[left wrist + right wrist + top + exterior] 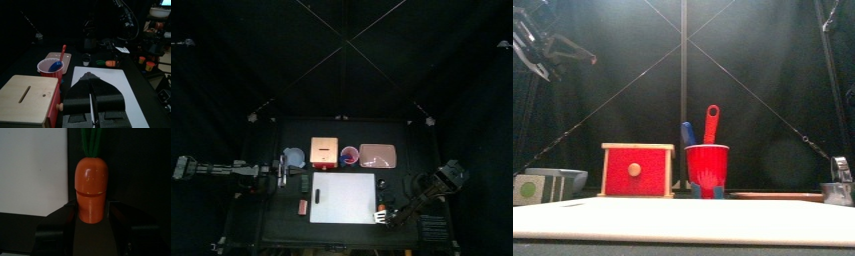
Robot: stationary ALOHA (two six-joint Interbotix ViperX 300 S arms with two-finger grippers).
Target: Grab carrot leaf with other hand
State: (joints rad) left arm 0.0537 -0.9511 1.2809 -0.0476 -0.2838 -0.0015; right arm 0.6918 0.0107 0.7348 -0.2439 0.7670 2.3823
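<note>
From above, the white rectangular board is seen at the middle of the small black table, with the right gripper lowered at the board's right edge and the left arm parked at the table's left side beside the red box.

At table height, a red wooden box with a round knob and a red plastic cup holding a red and a blue utensil are shown; the carrot cannot be made out here.

From the left wrist, the left gripper is seen clenched and empty, pointing across the board toward the distant carrot.

From the right wrist, the small orange toy carrot is shown grasped low on its body between the right jaws, its thin green leaf tuft projecting free beyond them.

The step would likely be done best if the left jaws were opened first, brought in line with the tuft, and closed on the green alone, clear of the orange body.
</note>
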